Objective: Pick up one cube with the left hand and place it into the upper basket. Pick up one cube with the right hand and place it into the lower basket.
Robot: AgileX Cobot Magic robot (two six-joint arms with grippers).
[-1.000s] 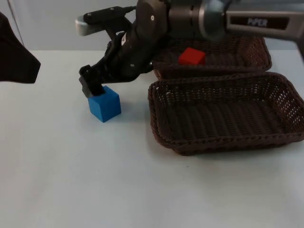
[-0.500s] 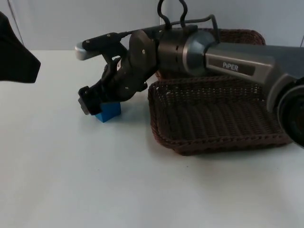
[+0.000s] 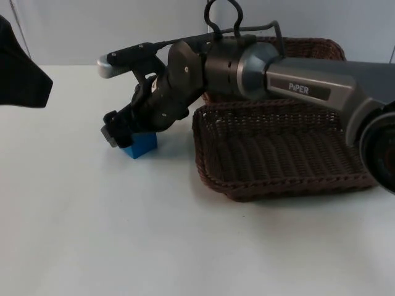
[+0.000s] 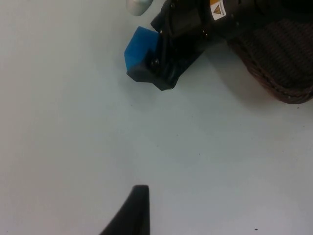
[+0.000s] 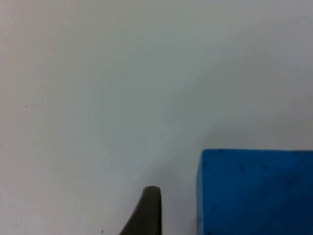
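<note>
Right gripper (image 3: 126,137) lowered around blue cube (image 3: 141,145) on table (image 3: 92,234) beside lower basket (image 3: 278,154); grasp state unclear. Left gripper (image 4: 134,210) waited apart, grip indiscernible.

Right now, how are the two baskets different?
The near basket shows in large part, with its woven floor open to view; the far basket sits behind it by the wall, mostly hidden by the right arm. The near basket lies closer to the blue cube, where the right tool is down at the cube; the far basket lies further off. Both are dark brown wicker.
</note>
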